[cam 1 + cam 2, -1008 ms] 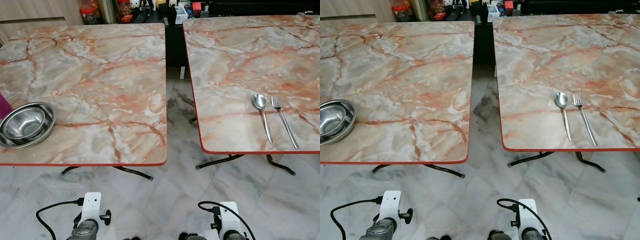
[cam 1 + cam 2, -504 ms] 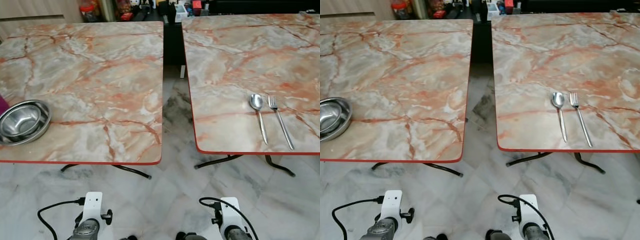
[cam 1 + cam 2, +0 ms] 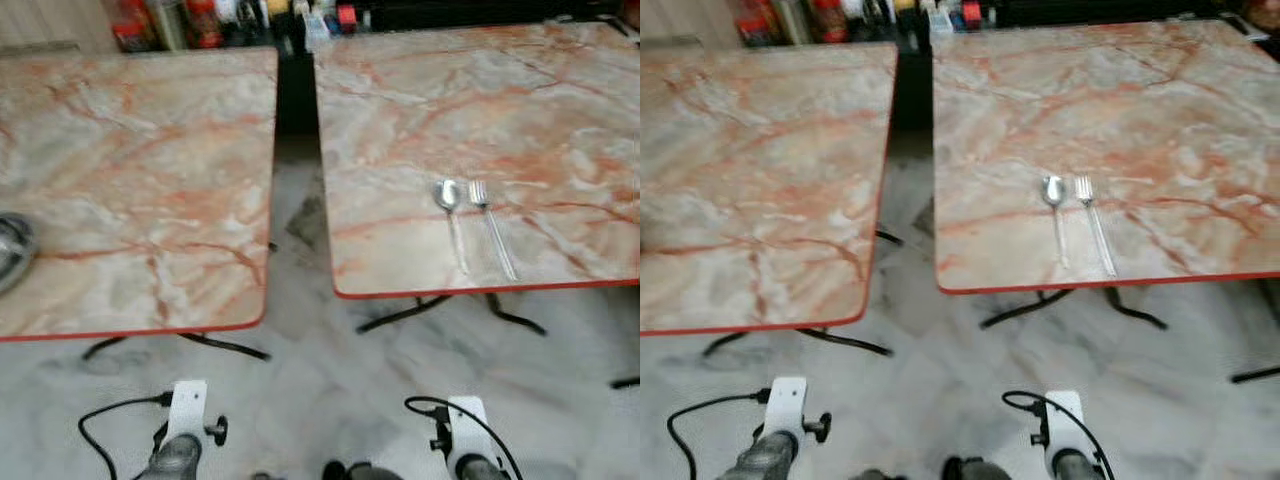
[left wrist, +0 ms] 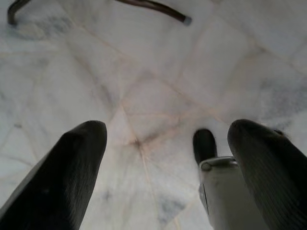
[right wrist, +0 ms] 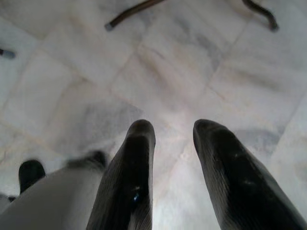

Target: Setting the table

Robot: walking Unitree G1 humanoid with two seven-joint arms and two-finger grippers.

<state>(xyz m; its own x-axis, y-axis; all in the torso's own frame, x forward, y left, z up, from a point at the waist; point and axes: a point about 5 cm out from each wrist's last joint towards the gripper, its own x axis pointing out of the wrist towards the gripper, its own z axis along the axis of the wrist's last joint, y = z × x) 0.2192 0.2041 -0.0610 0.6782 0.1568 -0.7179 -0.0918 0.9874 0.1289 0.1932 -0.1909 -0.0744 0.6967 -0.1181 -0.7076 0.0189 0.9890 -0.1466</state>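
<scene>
Though the left eye view is smeared as if the head were moving, two marble-patterned tables stand out with a strip of floor between them. On the right table (image 3: 560,120), toward 2 o'clock from the robot, a spoon (image 3: 451,218) and a fork (image 3: 490,226) lie side by side near the front edge, close together but apart, handles pointing toward the robot. At 9 o'clock, on the left table (image 3: 140,150), the rim of a metal bowl (image 3: 12,250) juts in from the frame's edge. Both silver arms hang low in front of the tables.

In the right eye view the same spoon and fork sit at about 1 o'clock, their handle ends almost at the red table edging.

In the left wrist view the left gripper (image 4: 165,172) hangs over the marble floor (image 4: 144,72) with its two black fingers spread wide, nothing between them.

In the right wrist view the right gripper (image 5: 175,167) also points at the floor, its fingers (image 5: 136,177) parted by a narrower gap and empty.

The cutlery looks like thin, rigid, light steel, smooth and likely to slide on the polished top. Lying flat, it leaves little to pinch; the narrow middle of a handle, taken across its width, seems the surest hold.
</scene>
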